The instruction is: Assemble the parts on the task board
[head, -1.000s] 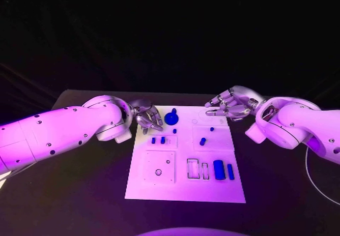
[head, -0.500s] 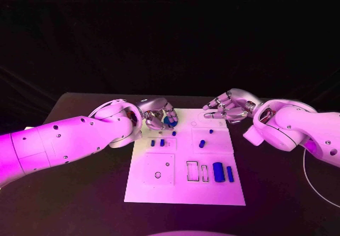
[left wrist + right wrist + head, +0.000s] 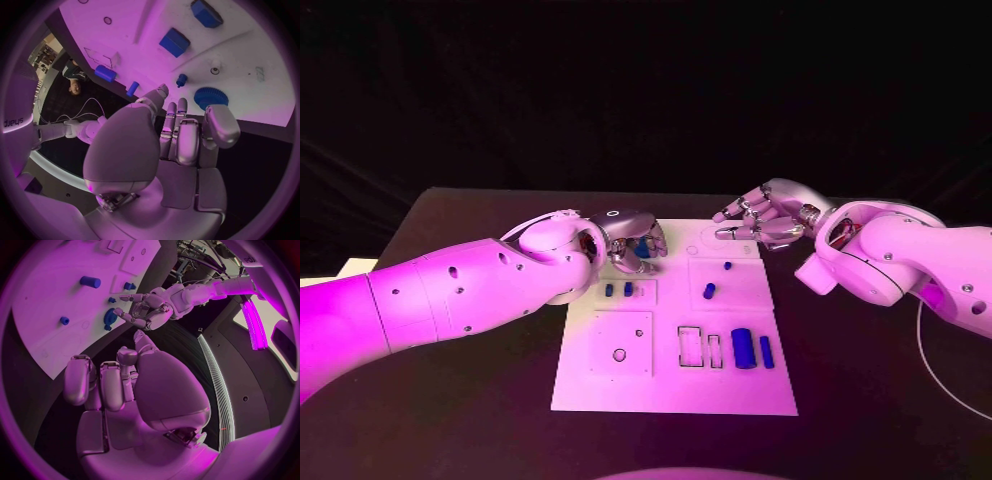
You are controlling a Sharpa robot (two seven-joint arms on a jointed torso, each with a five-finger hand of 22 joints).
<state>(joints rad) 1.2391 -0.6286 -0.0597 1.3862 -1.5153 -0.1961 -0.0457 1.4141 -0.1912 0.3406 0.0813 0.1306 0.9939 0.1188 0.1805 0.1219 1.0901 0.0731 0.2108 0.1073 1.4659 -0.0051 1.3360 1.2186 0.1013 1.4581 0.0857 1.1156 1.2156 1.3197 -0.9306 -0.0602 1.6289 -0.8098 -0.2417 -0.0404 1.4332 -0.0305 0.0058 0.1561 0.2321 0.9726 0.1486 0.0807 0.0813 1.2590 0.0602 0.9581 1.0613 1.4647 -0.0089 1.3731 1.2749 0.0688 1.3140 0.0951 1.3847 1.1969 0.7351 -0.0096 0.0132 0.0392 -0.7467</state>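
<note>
Now the left hand [image 3: 632, 243], fingers curled and holding nothing, hovers just above the blue gear [image 3: 210, 97] on the board [image 3: 675, 385] and should descend squarely before pinching its rim.

The left hand [image 3: 632, 243] is pushing further in over the upper left corner of the task board [image 3: 678, 385], its arm now stretching across more of the frame's left half. Its fingers [image 3: 646, 262] are now curling around the blue gear [image 3: 642, 246], covering most of it. The right hand [image 3: 764, 218] is holding still at the board's upper right corner.
</note>
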